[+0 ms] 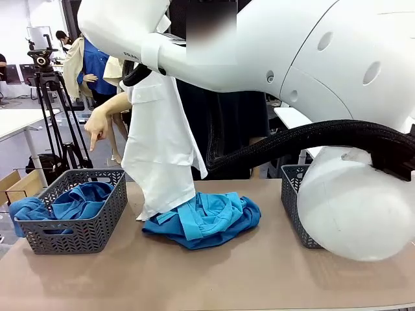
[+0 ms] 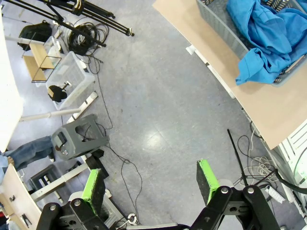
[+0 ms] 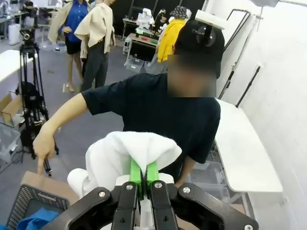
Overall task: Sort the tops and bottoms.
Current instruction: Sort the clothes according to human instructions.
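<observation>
- The right gripper point(image 3: 143, 173) is pinching the white top point(image 1: 159, 142), its fingers pressed together on a bunched fold of the cloth.
- The white top is hanging high over the counter point(image 1: 194, 278). Its lower edge is touching the heap in the middle, where a turquoise top point(image 1: 211, 214) is lying over a royal blue top point(image 1: 165, 228).
- The person's hand point(image 1: 97, 126) is pointing a finger down toward the left basket point(image 1: 78, 238), which is holding blue garments point(image 1: 81, 197).
- A second basket point(image 1: 292, 194) is standing at the right, partly hidden behind the right arm.
- The left gripper point(image 2: 150, 183) is hanging off the counter's edge over the floor, with its fingers spread and gripping nothing.
- The step in hand is looking like the carry: the white top is raised out of the heap but not yet delivered to a basket.
- The next move is probably calling for a little more lift, so that the hem is clearing the heap and not dragging the turquoise top along.
- After that, the right arm is likely needing to swing toward the left basket the finger is indicating, lower the cloth in, and only then part its fingers.
</observation>
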Available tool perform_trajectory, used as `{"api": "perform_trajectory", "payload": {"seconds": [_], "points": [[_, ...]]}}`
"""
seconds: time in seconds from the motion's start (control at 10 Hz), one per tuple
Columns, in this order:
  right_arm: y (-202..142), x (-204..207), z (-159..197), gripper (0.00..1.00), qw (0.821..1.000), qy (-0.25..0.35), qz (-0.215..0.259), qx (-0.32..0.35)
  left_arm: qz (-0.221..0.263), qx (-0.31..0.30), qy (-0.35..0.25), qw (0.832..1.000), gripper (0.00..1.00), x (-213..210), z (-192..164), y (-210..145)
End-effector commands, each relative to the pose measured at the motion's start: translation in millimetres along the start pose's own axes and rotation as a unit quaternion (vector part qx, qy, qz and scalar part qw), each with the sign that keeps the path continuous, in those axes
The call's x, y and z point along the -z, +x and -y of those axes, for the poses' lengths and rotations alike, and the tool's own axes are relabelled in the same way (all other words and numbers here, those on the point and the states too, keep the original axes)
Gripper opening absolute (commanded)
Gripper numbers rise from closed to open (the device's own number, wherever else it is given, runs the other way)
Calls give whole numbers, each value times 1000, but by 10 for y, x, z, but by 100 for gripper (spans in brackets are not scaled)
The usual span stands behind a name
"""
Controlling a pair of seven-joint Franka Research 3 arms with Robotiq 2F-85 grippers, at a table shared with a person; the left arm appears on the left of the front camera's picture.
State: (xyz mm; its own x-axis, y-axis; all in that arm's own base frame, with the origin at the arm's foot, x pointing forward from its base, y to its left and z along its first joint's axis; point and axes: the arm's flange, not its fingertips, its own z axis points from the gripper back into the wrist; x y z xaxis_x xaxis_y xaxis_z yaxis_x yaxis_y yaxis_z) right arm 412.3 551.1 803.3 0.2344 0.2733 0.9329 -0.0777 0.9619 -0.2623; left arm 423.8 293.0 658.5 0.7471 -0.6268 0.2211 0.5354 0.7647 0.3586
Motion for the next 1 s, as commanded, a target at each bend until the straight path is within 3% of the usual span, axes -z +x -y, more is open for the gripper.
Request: {"api": "perform_trajectory", "payload": {"seconds": [0.0,0.1,0.2,0.5,0.9], "points": [[130,-46,109,0,998,37,-39,43,-4,2,3,1000,100,-15,-4,-19],[367,-46,223,0,995,12,-43,90,-4,2,3,1000,100,-15,-4,-19],[518,-28,233,0,991,23,-65,119,-4,2,3,1000,100,-15,-4,-19],[876,102,41,0,973,58,-68,211,-4,2,3,1000,100,-15,-4,-19],[1777,180,-246,0,955,97,-13,280,-4,2,3,1000,100,-15,-4,-19]]}}
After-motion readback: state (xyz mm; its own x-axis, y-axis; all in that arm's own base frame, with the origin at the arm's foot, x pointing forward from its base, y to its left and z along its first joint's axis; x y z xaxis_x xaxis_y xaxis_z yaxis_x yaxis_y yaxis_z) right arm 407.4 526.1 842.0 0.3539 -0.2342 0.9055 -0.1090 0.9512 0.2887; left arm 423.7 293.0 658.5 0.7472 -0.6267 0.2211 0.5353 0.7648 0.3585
